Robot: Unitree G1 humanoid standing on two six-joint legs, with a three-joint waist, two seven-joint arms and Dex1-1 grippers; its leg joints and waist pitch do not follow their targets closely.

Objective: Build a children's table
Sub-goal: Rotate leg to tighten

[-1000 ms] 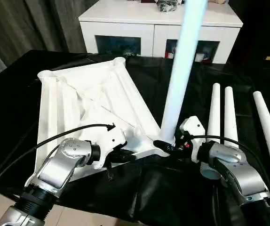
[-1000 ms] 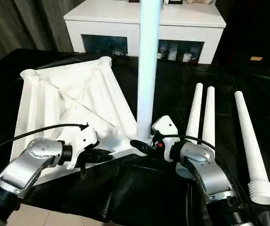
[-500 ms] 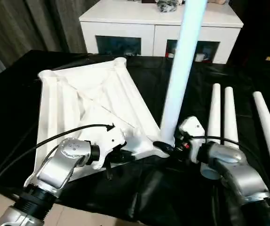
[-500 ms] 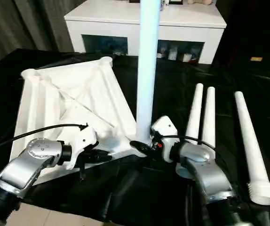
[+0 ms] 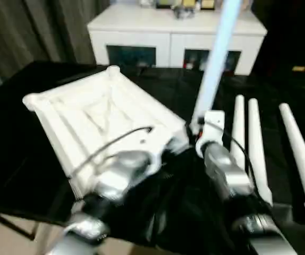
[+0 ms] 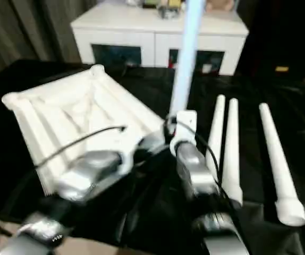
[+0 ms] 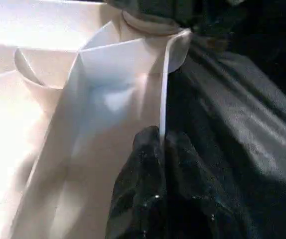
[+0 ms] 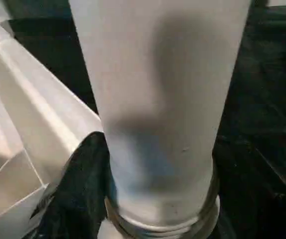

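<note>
An upturned white tabletop (image 5: 104,114) lies on the black desk (image 5: 19,138). The left tool (image 7: 158,149) pinches its thin rim; the right tool (image 8: 148,199) grips an upright leg (image 5: 216,69) at its base. The plastic looks light, stiff and slippery, best held low.

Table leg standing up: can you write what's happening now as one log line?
step: first leg upright in tabletop corner socket | right hand around leg base | left hand pinching tabletop edge | three legs lying loose
</note>
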